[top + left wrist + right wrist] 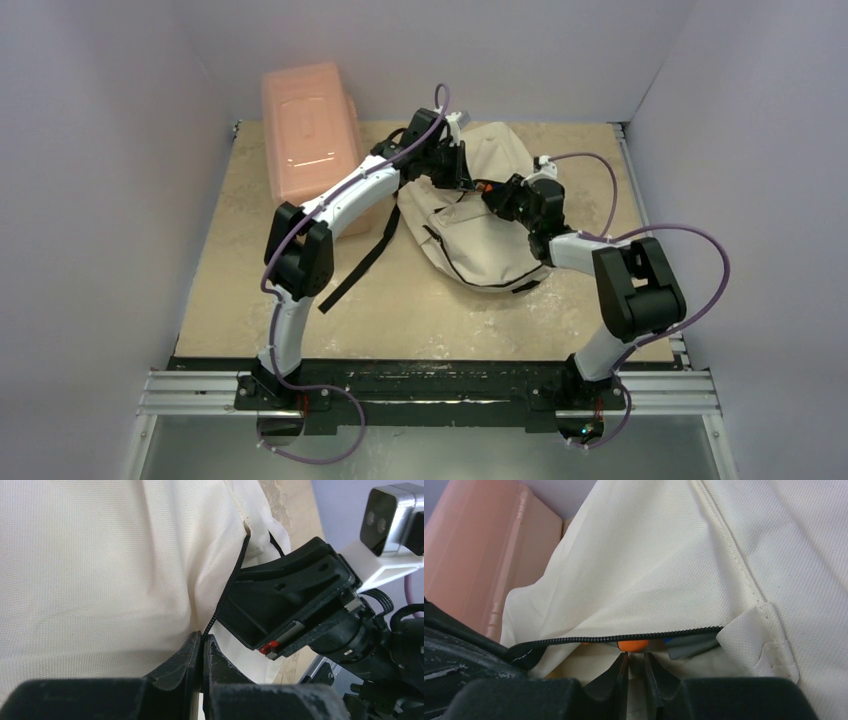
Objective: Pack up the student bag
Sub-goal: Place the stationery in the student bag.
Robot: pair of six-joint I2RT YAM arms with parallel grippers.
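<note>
Left hand [202,647]: fingers pressed together on the bag [100,555], pinching cream cloth right at its black zipper [227,590]. It sits at the bag's 11 o'clock side.
Right hand [635,664]: fingers almost touching, with cloth from the lower lip of the opening only behind the empty gap between them, so I judge it not to be gripping the bag. It works near the bag's middle, just beside the other hand.
Bag's place: slumped at the middle of the counter [420,310], with one black strap [362,262] trailing toward 7 o'clock.
Opening: the zipper is parted into a narrow slit. An orange thing [633,644] and something grey-blue show inside, both too hidden to name.
Pink box [305,125]: at 10 o'clock from the bag, by the back wall. The lid looks shut and neither hand touches it.
Step in hand: probably holding the mouth of the bag by one lip, with the left hand only, either to spread it or to draw it closed. I cannot tell which.
Next move calls for: firm pinches on both sides while the hands pull apart to widen the slit, or the free right hand going to find the zipper pull, which I cannot see.
Risk: the thin cloth may slip out of a pinch.
</note>
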